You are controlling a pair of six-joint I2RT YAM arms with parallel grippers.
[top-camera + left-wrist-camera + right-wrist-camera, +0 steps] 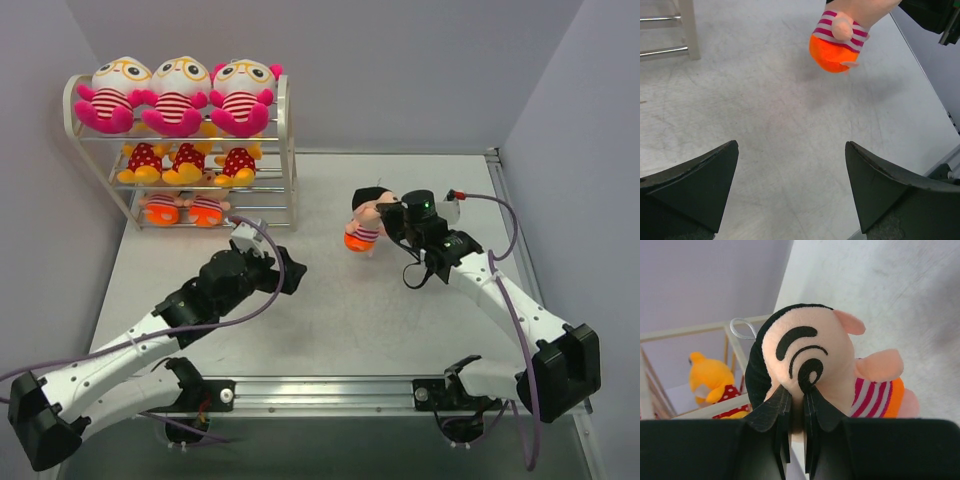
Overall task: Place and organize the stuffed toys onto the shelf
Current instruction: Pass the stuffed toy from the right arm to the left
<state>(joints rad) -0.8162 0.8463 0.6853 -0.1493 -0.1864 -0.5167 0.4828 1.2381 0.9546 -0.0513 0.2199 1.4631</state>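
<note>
My right jaws pinch face of black-haired doll (368, 222), hold it lifted off worktop (350, 330), well right of shelf (288, 130). My left jaws wide, holding nothing, high over worktop near shelf foot. On shelf: three pink dolls (178, 95) top tier, three yellow dolls (188, 160) middle, two orange-pants dolls (185, 208) bottom.

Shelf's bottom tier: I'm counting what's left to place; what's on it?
A left doll and a middle doll, both in orange pants, lie on the shelf's bottom tier; the tier above covers their heads. The right spot shows bare rods.
</note>
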